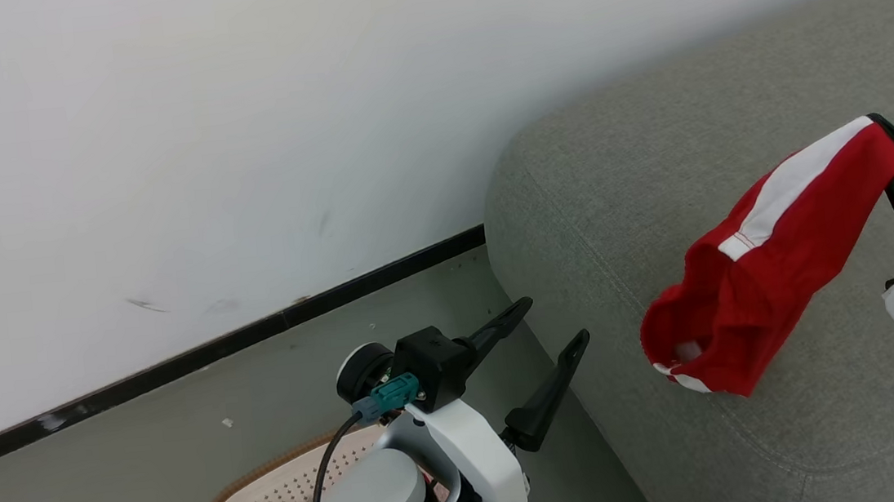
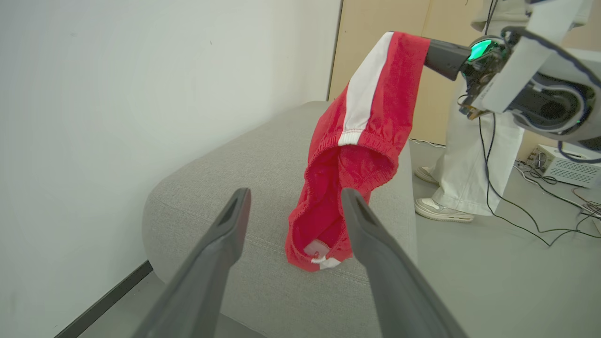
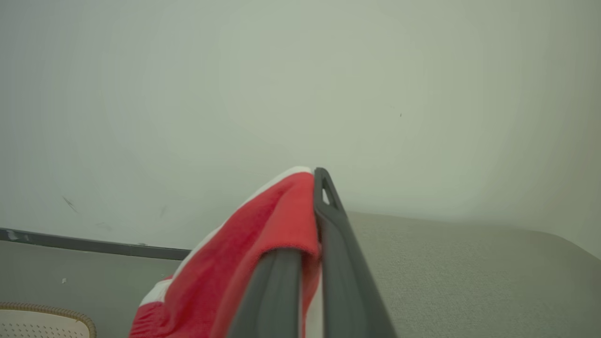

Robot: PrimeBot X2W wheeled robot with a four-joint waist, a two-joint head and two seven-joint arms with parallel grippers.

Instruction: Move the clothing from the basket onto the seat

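Observation:
A red garment with a white stripe [image 1: 753,279] hangs from my right gripper [image 1: 886,128], which is shut on its upper end. Its lower end droops onto the grey seat [image 1: 650,141]. In the right wrist view the cloth [image 3: 263,244] drapes over the closed fingers of that gripper [image 3: 315,180], above the seat [image 3: 469,272]. My left gripper [image 1: 554,320] is open and holds nothing, just left of the seat's rounded end and above the basket [image 1: 274,497]. Its wrist view looks between its spread fingers [image 2: 296,192] at the hanging garment [image 2: 371,117] and the right gripper [image 2: 429,47].
A white wall with a dark skirting board [image 1: 218,347] runs behind the grey floor. A person in white trousers [image 2: 469,155] stands beyond the seat's far side, with cables [image 2: 530,211] and a white box [image 2: 568,164] on the floor there. The basket's rim [image 3: 47,312] shows low left.

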